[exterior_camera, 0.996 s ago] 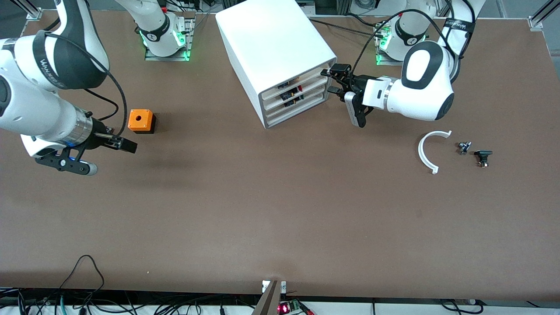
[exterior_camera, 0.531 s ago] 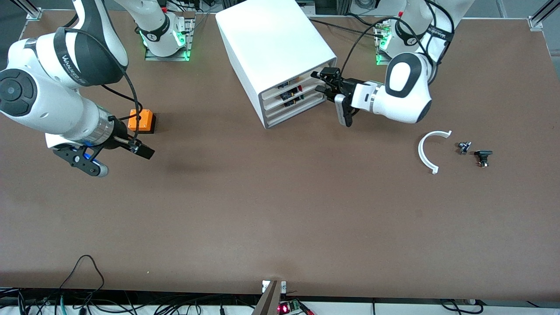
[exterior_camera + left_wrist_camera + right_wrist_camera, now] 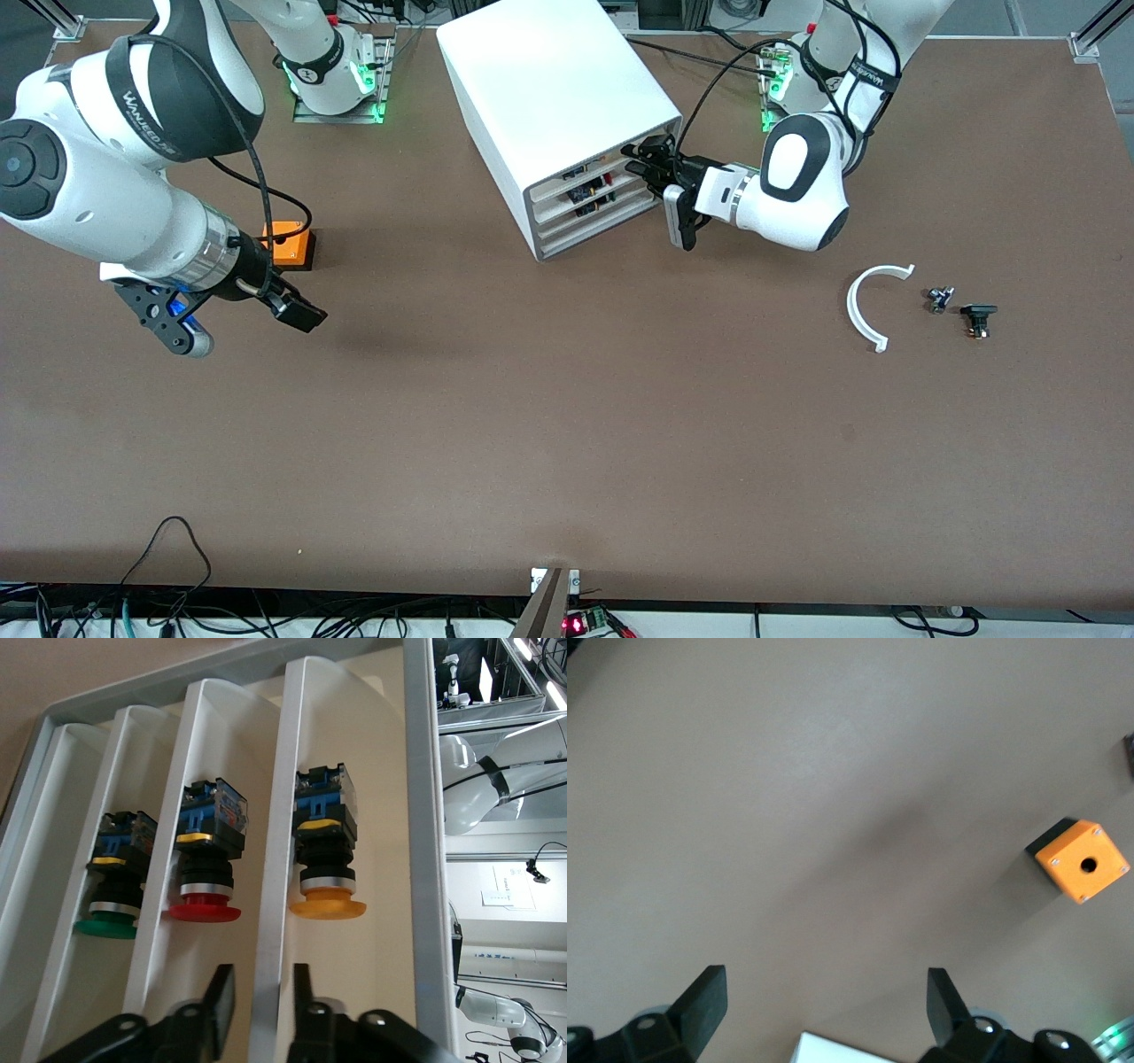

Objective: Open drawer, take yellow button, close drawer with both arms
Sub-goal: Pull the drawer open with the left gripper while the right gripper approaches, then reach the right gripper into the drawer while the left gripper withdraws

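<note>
A white cabinet (image 3: 567, 106) stands near the desk's (image 3: 567, 443) robot-side edge. The left claw (image 3: 259, 1010), narrowly parted, straddles the front strip of the top drawer (image 3: 345, 771), which appears shut (the opening step, I judge). Inside lies the button (image 3: 326, 870) with its orange-yellow cap. Next: pinch the strip and pull straight out; open desk lies before the cabinet. The right claw (image 3: 824, 1003), spread wide and empty, hovers near the orange cube (image 3: 288, 245).
</note>
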You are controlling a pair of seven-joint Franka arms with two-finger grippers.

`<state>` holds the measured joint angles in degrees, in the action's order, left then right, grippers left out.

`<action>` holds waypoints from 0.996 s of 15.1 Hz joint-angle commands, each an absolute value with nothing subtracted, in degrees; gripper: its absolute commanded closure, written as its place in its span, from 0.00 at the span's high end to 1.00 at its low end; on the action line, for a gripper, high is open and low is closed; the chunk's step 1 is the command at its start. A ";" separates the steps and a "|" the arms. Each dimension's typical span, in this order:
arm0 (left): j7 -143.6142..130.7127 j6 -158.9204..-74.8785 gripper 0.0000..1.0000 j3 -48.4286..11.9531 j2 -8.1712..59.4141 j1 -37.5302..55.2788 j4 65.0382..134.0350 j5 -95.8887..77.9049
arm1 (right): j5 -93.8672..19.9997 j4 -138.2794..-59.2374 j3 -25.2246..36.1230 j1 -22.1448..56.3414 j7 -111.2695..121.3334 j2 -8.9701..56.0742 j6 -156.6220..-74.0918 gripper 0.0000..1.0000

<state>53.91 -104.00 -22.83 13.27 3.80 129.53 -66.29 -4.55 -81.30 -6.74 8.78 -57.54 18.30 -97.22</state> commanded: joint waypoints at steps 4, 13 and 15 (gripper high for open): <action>55.64 -104.33 0.00 -24.35 12.92 3.17 129.90 -67.85 | -5.89 -73.05 -6.77 11.95 -68.36 21.97 -96.15 1.00; 55.28 -104.50 0.00 -22.68 19.24 -3.15 122.62 -60.75 | -8.96 -67.07 -6.77 16.43 -82.95 26.53 -103.09 1.00; 54.67 -104.50 0.00 -22.68 21.17 -5.00 119.55 -57.32 | -9.14 -64.79 -6.77 17.40 -86.55 27.94 -103.71 1.00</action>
